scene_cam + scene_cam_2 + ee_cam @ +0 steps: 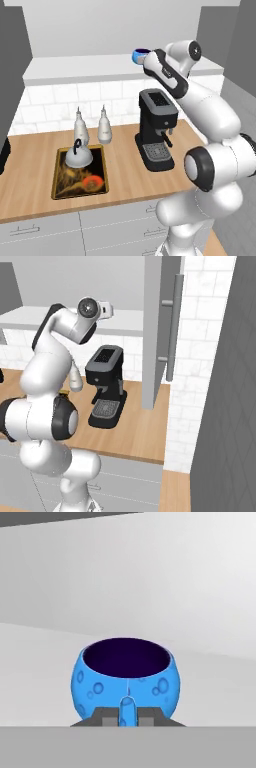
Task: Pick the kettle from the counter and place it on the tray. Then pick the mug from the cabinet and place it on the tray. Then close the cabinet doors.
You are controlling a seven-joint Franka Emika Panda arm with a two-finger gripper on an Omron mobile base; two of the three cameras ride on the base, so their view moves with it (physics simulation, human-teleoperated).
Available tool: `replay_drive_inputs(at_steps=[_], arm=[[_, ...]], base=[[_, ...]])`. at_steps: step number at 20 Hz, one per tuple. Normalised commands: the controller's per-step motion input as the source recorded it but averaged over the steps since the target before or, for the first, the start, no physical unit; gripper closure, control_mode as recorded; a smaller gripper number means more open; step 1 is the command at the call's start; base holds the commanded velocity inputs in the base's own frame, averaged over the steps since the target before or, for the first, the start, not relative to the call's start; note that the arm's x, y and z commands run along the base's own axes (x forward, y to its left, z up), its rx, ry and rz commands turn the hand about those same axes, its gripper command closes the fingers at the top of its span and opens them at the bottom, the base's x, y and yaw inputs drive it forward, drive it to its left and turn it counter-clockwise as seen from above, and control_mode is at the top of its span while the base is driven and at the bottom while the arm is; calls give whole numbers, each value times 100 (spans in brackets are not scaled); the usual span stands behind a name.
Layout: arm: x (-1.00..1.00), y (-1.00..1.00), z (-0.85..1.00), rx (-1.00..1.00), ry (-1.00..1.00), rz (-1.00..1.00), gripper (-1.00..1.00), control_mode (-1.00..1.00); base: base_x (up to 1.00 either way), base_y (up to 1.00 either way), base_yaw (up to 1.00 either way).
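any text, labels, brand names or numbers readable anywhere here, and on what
None can be read. The coffee machine, the two bottles, the kettle and the mug bear no lettering. The tray shows only a swirl picture, the mug only darker blue spots.

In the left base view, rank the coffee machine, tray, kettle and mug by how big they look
1. coffee machine and tray: alike, unranked
2. kettle
3. mug, farther back, so unsure

The white arm rises from its base, bends at the elbow and reaches up and forward to the mug. The gripper is clamped on the mug's handle, fingers pressed either side.
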Motion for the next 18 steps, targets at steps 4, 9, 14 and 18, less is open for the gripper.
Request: replay_drive_inputs(at_steps=[4,9,14,18], arm=[[-72,40,1,-4,-8,12,100,-100],[-78,56,0,-6,-2,14,100,-100],[-90,55,0,-4,0,15,100,-100],[-80,63,-24,-6,0,19,100,-100]], base=[[0,0,0],[0,0,0],[0,0,0],[0,0,0]])
